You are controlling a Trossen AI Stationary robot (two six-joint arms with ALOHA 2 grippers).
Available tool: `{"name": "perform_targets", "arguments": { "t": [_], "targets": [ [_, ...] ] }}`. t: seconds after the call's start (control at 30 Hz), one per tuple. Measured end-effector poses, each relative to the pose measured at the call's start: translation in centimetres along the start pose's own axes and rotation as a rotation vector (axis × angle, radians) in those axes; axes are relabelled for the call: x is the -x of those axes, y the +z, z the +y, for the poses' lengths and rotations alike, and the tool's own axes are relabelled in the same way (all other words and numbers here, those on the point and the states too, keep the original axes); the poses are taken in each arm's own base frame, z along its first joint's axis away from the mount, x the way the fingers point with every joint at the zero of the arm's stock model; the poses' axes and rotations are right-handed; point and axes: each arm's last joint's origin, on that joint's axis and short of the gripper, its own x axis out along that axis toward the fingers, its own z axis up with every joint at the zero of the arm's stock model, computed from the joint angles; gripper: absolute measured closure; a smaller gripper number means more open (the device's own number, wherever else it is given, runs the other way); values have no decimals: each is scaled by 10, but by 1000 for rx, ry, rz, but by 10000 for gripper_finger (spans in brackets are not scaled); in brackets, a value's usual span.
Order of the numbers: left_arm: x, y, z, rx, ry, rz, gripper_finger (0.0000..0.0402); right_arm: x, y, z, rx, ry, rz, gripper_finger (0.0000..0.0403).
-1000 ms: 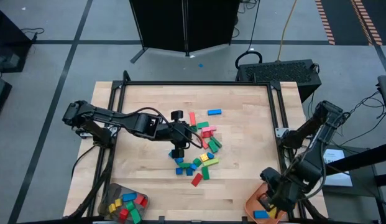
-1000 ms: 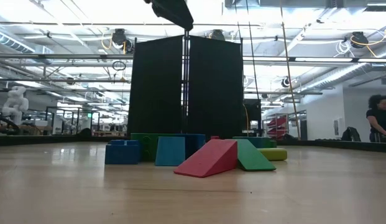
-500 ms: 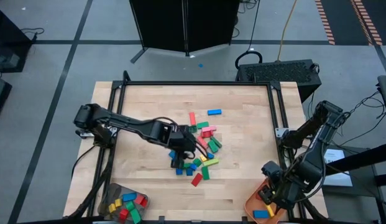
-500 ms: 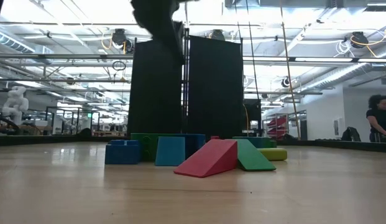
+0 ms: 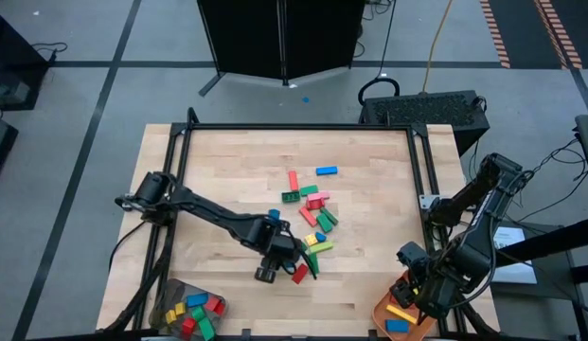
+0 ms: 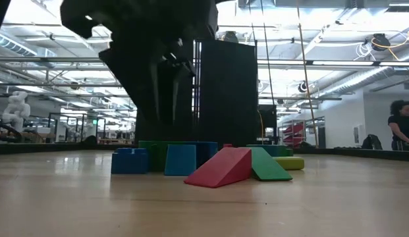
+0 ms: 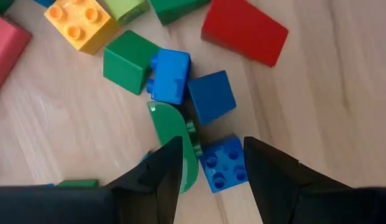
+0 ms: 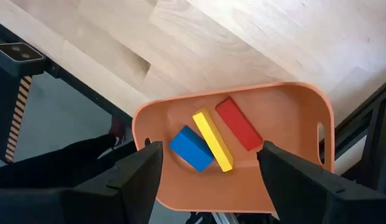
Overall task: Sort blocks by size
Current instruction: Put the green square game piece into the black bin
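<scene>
The blocks (image 5: 310,223) lie in a loose pile at the table's middle. My left gripper (image 5: 286,254) stands open over the pile's near end. In its wrist view a small blue block (image 7: 222,163) and a curved green block (image 7: 174,134) lie on the wood between the fingers of my left gripper (image 7: 214,163), with nothing held. My right gripper (image 8: 211,171) is open above the orange tray (image 8: 304,93) at the near right corner. A long blue block (image 8: 191,148), a long yellow block (image 8: 212,140) and a long red block (image 8: 238,123) lie flat in the tray.
A grey container (image 5: 189,313) with small red, yellow, green and blue blocks stands at the near left corner. A lone blue block (image 5: 327,170) and a long red one (image 5: 294,180) lie farther back. In the low view a red wedge (image 6: 220,168) lies in front.
My left gripper has moved toward the table's near edge and come down over the near end of the pile, now filling the upper left of the low view. My right gripper has stayed over the tray, where a yellow block now shows.
</scene>
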Motion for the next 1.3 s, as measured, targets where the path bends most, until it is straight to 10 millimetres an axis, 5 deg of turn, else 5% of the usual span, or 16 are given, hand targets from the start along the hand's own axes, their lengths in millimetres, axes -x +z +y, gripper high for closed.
{"name": "perform_targets", "arguments": {
  "t": [0.7,1.13,1.3],
  "targets": [
    [-5,2,21,104,11,-8,230,0,0,-1,5,-9,-4,147],
    [-48,-4,22,119,-42,114,232,0,0,-1,5,-7,-4,147],
    [-50,-4,23,105,-42,121,283,0,1,-1,5,-13,-6,147]
  ]
}}
